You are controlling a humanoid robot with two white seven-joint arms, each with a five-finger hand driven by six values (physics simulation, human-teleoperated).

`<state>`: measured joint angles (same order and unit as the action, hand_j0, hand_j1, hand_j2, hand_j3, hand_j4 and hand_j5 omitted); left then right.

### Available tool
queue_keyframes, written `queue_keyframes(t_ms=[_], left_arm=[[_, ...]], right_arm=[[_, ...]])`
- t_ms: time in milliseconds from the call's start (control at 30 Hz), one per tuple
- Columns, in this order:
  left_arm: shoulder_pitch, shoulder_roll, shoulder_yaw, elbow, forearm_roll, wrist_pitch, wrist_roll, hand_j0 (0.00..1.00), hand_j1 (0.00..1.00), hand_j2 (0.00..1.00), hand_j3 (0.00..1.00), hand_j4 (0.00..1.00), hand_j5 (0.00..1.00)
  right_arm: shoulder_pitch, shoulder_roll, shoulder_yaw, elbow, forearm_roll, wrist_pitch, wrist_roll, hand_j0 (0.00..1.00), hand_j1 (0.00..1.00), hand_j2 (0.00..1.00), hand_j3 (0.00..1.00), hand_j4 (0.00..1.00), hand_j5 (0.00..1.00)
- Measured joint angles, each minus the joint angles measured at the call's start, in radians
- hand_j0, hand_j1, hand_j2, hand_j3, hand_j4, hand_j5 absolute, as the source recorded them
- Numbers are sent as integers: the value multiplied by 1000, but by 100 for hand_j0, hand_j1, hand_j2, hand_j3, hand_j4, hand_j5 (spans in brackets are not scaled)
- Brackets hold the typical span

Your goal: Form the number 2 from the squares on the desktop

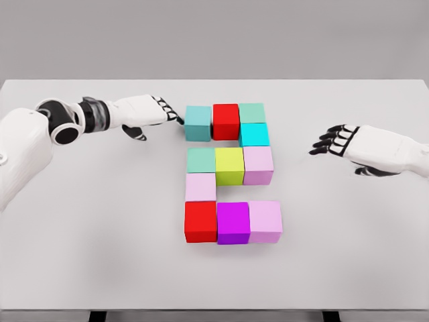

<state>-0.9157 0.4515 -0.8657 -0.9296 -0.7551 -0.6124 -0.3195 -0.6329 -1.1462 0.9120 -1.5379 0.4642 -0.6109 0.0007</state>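
My left hand (157, 113) lies flat at the top left of the number, fingers stretched out and holding nothing, with the fingertips (175, 119) at the left face of the teal block (198, 123); I cannot tell whether they touch it or stop just short. That block starts the top row, with the red block (226, 120) beside it and the green block (253, 112) at the right end, sitting a little further back than its neighbours. Below the green one the cyan block (255, 134) forms the right side, then comes the middle row, the pale pink block (200, 186) on the left side, and the bottom row. The figure on the grey table (80, 235) already reads as a 2, so I judge this step to be a last tidying nudge. To do it well I should push straight to the right, low on the block's face, slowly, only until the top row closes up; a skewed or hard push would twist the teal block or shove the red one out of line. My right hand (355, 149) hovers relaxed and empty, well apart from the blocks on the right.
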Motion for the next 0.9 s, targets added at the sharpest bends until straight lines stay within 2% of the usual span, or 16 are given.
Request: queue_keyframes(t_ms=[100, 167, 267, 433, 700, 800, 900], left_arm=[[0, -1, 0, -2, -1, 0, 0, 89, 89, 89, 89, 89, 89], [1, -2, 0, -2, 0, 0, 0, 89, 89, 89, 89, 89, 89], [1, -2, 0, -3, 0, 0, 0, 89, 89, 89, 89, 89, 89], [3, -2, 0, -11, 0, 0, 0, 89, 89, 89, 89, 89, 89], [3, 0, 1, -11, -2, 0, 0, 90, 90, 90, 90, 90, 90], [-3, 13, 5, -7, 3, 0, 1, 100, 100, 100, 100, 100, 100], [-3, 61, 17, -8, 20, 0, 5, 100, 100, 100, 100, 100, 100]], right_arm=[[107, 22, -193, 35, -13, 0, 58, 100, 100, 100, 100, 100, 100], [127, 39, -293, 47, -45, 0, 122, 100, 100, 100, 100, 100, 100], [140, 49, -366, 55, -102, -1, 185, 100, 100, 100, 100, 100, 100], [174, 55, -420, 77, -157, -1, 216, 100, 100, 100, 100, 100, 100], [176, 102, -450, 141, -173, -1, 250, 100, 100, 100, 100, 100, 100], [176, 113, -454, 143, -172, -1, 260, 100, 100, 100, 100, 100, 100], [176, 118, -455, 142, -171, -1, 264, 100, 100, 100, 100, 100, 100]])
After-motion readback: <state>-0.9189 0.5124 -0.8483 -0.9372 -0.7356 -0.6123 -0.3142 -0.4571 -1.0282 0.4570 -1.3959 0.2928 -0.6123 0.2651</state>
